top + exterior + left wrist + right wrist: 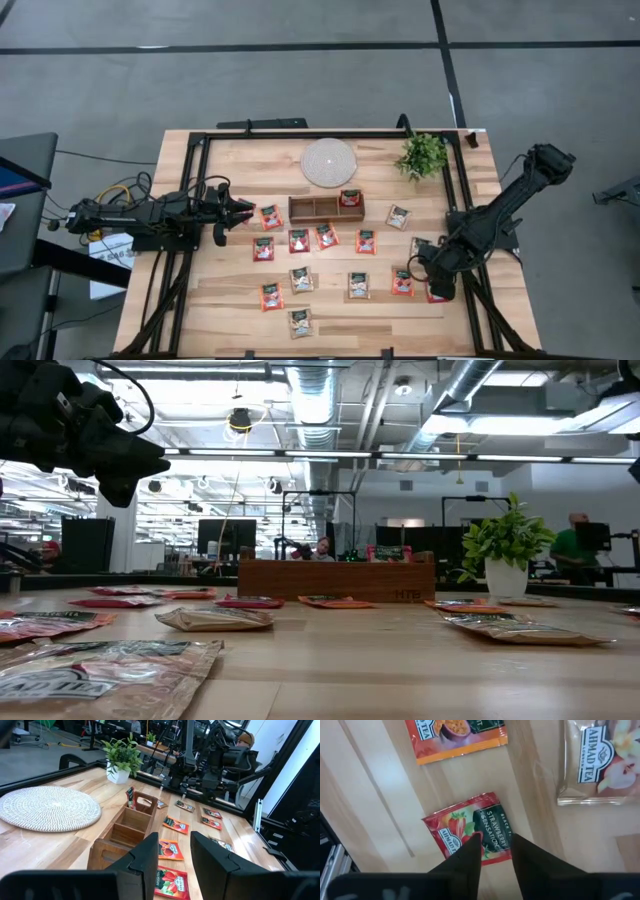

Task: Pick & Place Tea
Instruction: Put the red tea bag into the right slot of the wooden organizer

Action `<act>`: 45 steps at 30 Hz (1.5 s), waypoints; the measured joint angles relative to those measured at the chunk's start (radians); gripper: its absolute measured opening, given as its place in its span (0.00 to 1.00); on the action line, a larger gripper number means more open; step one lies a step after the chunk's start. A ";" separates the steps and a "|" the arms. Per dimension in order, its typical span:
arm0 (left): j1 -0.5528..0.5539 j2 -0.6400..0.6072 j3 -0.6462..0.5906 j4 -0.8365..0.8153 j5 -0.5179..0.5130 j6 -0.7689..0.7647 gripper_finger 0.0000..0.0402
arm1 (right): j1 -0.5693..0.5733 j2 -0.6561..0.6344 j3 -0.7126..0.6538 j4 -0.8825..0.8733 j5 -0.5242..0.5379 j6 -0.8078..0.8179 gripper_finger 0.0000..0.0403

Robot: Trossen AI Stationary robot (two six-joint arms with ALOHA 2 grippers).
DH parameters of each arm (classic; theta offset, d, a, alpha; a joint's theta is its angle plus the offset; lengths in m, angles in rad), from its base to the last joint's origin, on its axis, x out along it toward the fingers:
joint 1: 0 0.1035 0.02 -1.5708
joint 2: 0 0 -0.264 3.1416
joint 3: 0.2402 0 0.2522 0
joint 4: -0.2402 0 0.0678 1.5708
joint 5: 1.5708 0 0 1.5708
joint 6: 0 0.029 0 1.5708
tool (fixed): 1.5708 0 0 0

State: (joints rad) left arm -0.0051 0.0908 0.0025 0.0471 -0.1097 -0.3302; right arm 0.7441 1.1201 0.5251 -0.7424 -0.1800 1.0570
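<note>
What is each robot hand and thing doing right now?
Left gripper: open, beside the tray's left end.
Right gripper: open, over a strawberry sachet.
Wooden tray: upright, one sachet standing in its right compartment.
Other sachets: lying flat.
Plant: upright.
</note>
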 joint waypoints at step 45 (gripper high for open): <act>0.000 0.000 0.000 0.000 0.000 0.000 0.26 | -0.018 0.026 -0.075 0.079 -0.001 0.076 0.23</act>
State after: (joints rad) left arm -0.0051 0.0909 0.0025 0.0470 -0.1097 -0.3302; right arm 0.7258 1.1462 0.4506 -0.6630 -0.1810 1.1332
